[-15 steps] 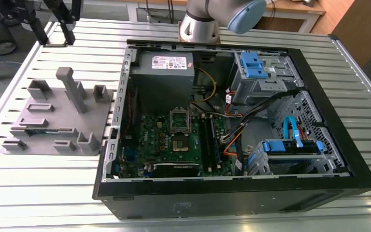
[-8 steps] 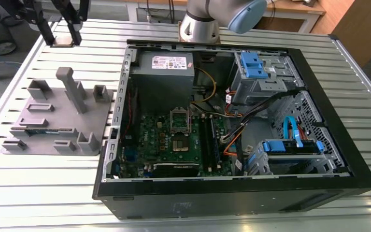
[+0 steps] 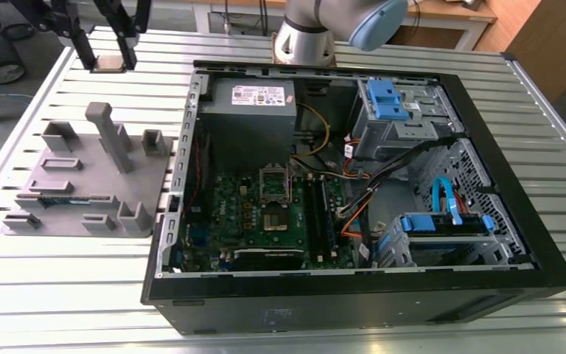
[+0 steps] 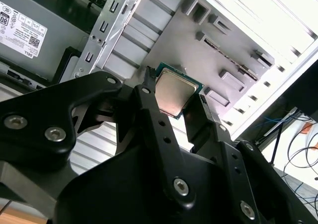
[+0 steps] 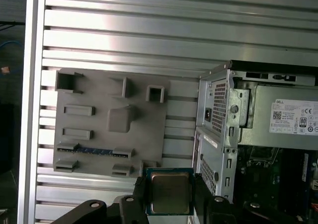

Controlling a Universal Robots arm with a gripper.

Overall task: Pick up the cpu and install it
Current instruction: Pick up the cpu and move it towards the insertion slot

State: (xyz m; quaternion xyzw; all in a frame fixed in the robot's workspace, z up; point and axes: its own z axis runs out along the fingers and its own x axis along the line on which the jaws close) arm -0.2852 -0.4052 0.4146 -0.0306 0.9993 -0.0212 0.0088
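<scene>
The cpu point(image 3: 109, 63) is a small square chip with a dull metal top and green edge. It hangs high above the slatted table at the exterior view's far left, clamped between the two black fingers of my gripper point(image 3: 109, 53). Both wrist views show the cpu point(image 4: 175, 91) point(image 5: 170, 191) held flat by its edges between the fingers point(image 4: 151, 107) point(image 5: 140, 194). The open computer case point(image 3: 362, 184) lies to the exterior view's right. Its green board's metal-framed socket point(image 3: 275, 193) stands open, well away from the gripper.
Below and in front of the gripper lies a grey block tray point(image 3: 86, 184) point(image 5: 109, 119) with upright posts and a thin green memory stick point(image 3: 67, 199) in a slot. The case holds a power supply point(image 3: 251, 99), cables and blue drive brackets point(image 3: 382, 99). The arm's base point(image 3: 308, 37) stands behind the case.
</scene>
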